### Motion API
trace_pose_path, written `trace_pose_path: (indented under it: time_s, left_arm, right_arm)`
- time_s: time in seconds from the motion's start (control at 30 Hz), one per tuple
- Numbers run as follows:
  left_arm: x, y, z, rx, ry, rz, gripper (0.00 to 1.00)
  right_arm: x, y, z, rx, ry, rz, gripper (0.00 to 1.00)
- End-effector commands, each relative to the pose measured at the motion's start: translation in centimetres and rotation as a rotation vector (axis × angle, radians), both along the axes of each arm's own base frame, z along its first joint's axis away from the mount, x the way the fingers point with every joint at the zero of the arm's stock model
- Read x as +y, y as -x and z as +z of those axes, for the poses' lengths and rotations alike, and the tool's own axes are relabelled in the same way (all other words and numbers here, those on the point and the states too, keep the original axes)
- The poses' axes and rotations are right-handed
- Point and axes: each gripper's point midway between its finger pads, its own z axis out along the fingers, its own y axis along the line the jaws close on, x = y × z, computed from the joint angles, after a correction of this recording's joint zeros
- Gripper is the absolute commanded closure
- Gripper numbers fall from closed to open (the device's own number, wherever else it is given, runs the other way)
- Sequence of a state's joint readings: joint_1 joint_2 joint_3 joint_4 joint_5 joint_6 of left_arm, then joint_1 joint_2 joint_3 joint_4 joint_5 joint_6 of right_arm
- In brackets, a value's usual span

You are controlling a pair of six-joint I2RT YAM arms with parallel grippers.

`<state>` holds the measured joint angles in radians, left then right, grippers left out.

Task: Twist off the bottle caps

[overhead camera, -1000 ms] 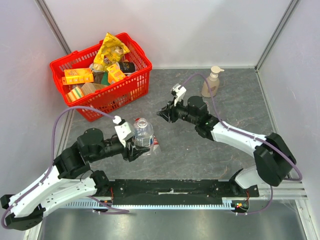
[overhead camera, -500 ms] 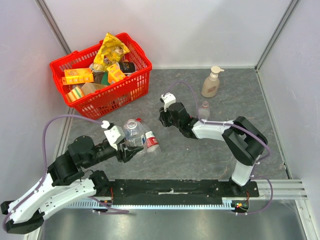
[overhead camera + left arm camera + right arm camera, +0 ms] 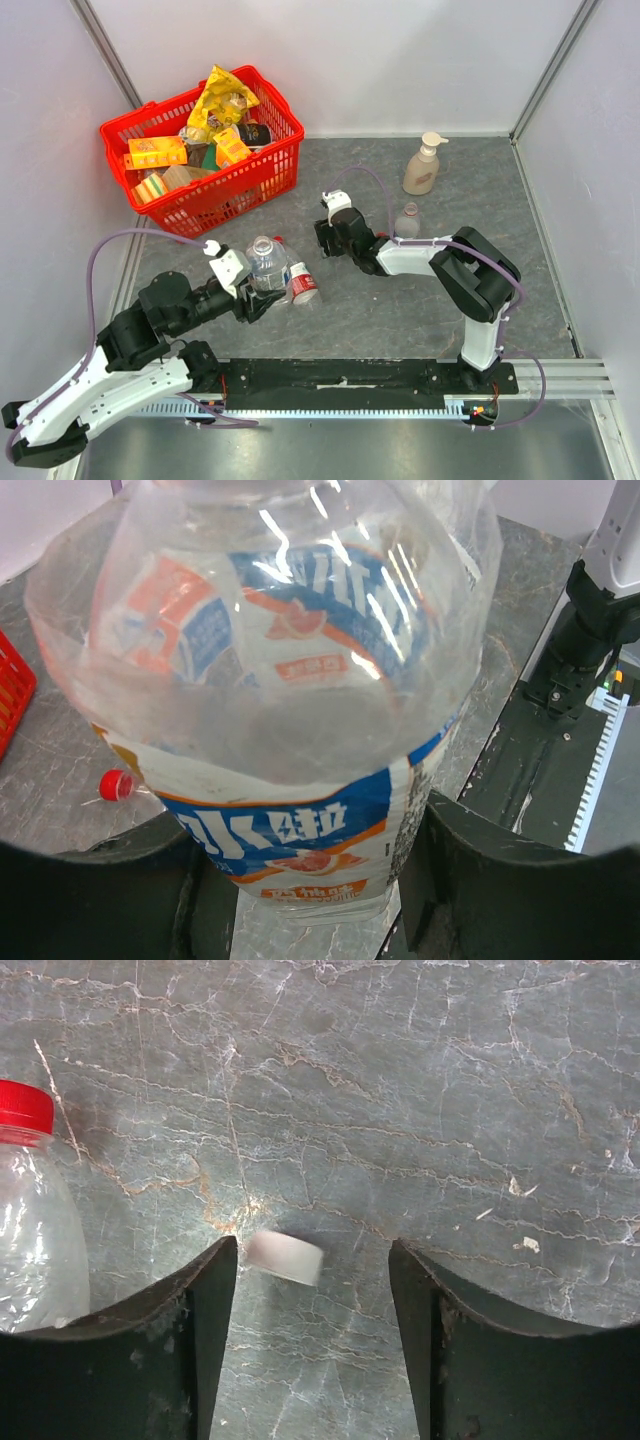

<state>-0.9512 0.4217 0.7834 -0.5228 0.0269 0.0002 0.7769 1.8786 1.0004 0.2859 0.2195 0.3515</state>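
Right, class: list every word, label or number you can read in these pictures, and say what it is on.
"水": the first big white character on the wrap label of the clear bottle; the next characters are unclear.
Red panel print on that label: too blurred.
Packets in the red basket: too small to read.

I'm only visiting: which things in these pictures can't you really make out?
- White cap: blurred in the right wrist view; resting or dropping, I cannot tell.
- Gripped bottle: its neck is cut off by the left wrist view's top edge.
- Small bottle: partly hidden behind the right arm in the top view.
- Basket: lower goods are buried under the top packets.
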Motion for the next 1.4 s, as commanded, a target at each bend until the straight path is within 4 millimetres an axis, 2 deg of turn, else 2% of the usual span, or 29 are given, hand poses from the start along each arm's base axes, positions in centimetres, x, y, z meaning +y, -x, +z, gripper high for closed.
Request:
trace_pose_path:
  time_s: [0.0,0.1,0.27,0.5,0.6,0.73,0.83,1.0,1.1,1.23,1.37]
  left_arm:
    - [-0.1,-0.4,0.5,-0.009,0.018,0.017,0.98]
    - [0.0,-0.3,0.5,-0.009,0.020,0.019,0.98]
    - [0.1,-0.3,0.4,-0.006,0.016,0.022,0.98]
    - [0.6,-0.9,0.2,-0.006,0.004,0.063,0.98]
    - [0.7,-1.0,0.2,-0.005,0.002,0.072,0.98]
    - [0.7,-1.0,0.2,-0.004,0.005,0.072,0.98]
    - [0.7,-1.0,0.2,-0.004,0.005,0.071,0.98]
    - [0.5,-0.7,0.3,-0.002,0.008,0.056,0.98]
    - [0.3,-0.5,0.3,-0.004,0.009,0.034,0.98]
    - [-0.3,0.1,0.1,0.004,0.006,-0.015,0.98]
    - [-1.2,0.9,-0.4,0.022,-0.007,-0.079,0.98]
  right_arm:
    - [1.2,-1.1,3.9,-0.068,-0.066,0.001,0.27]
    - [1.2,-1.0,5.0,-0.078,-0.075,0.003,0.18]
    - [1.0,-0.5,7.9,-0.108,-0.120,0.017,0.11]
    - [1.7,1.9,15.2,-0.195,-0.249,0.143,0.05]
    - [2.2,3.7,18.5,-0.240,-0.311,0.248,0.02]
    - [2.7,7.3,22.6,-0.303,-0.419,0.466,0.02]
    - [2.5,9.9,25.5,-0.359,-0.489,0.608,0.02]
    - [2.8,15.1,29.5,-0.380,-0.606,0.898,0.02]
    - [2.7,17.4,31.9,-0.401,-0.681,1.014,0.02]
    - [2.6,19.5,34.2,-0.408,-0.771,1.126,0.02]
    - [2.6,20.4,35.5,-0.407,-0.828,1.173,0.02]
